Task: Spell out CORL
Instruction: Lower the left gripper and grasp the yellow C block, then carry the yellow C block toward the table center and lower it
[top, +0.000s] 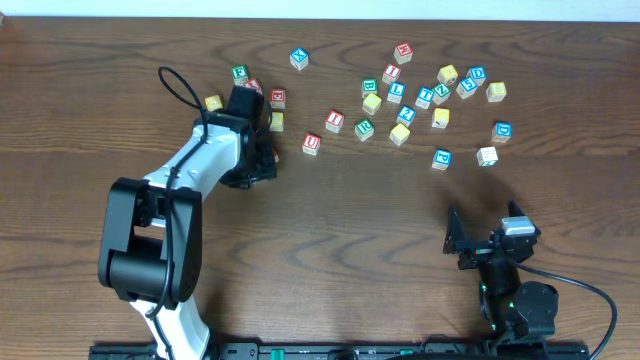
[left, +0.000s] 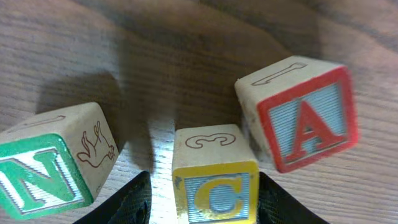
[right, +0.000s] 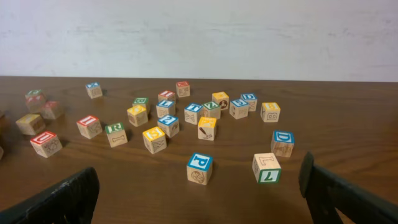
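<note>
On the grained wooden table (top: 380, 220), left pincer (left: 204, 190) straddles the yellow C cube (left: 214, 177), unclamped; right pincer (right: 199, 171) gapes.

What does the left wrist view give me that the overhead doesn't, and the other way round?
Left wrist only: the yellow C cube sits between the fingers of the left pincer, with a gap on one side. A green N cube and a red A cube flank it. Overhead only: the right pincer is open, away from the scattered cubes. Both: the wooden table.
</note>
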